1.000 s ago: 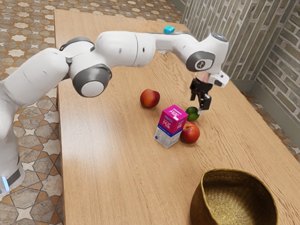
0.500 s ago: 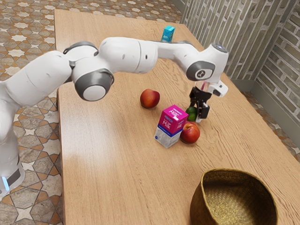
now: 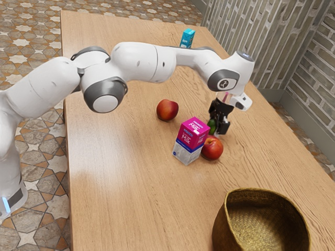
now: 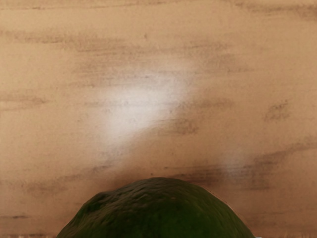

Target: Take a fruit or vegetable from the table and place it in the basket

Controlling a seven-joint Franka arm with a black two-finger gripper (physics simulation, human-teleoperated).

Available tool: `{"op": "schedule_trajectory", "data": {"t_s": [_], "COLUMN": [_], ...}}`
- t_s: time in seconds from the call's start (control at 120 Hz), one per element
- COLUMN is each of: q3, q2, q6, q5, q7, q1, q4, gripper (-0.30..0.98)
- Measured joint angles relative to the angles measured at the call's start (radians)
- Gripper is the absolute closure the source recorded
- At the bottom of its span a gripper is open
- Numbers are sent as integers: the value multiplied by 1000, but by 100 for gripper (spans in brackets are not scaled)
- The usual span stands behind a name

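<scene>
Low over the table, my gripper (image 3: pixel 218 124) is shut on a dark green fruit (image 3: pixel 211 125), its fingers on two sides of it. The fruit is partly covered by the gripper and the milk carton, and it seems to be at table level. In the wrist view, the bumpy top of the green fruit (image 4: pixel 158 210) rises at the lower edge. The woven basket (image 3: pixel 223 225) stands near the exterior view's lower right, well apart from the gripper. One red fruit (image 3: pixel 212 149) lies close to the gripper; another red fruit (image 3: pixel 167 110) lies farther left in the exterior view.
A pink and white milk carton (image 3: pixel 191 140) stands upright right beside the near red fruit and the green one. Toward the table's far end is a small blue carton (image 3: pixel 187 38). Bare wood (image 3: pixel 131 193) stretches across the exterior view's lower left part of the table.
My hand has come down to the green fruit and shifted slightly toward the exterior view's left. The fingers have drawn closer together around the fruit. The blue carton is less hidden by the arm.
</scene>
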Motion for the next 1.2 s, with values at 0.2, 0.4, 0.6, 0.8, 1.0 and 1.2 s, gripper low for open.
{"op": "schedule_trajectory", "data": {"t_s": [0.2,0.4,0.6,0.8,1.0,1.2], "q3": [1,4,6,-12,-10,-9], "q2": [0,-23,-90,-213,-226,-223], "q6": [-1,-42,-150,-214,-237,-247], "q5": [13,19,29,41,39,37], "q7": [6,12,17,22,25,27], "q1": [1,0,-2,-32,-277,-489], "q4": [0,97,261,270,270,265], "gripper": [35,37,37,36,37,37]}}
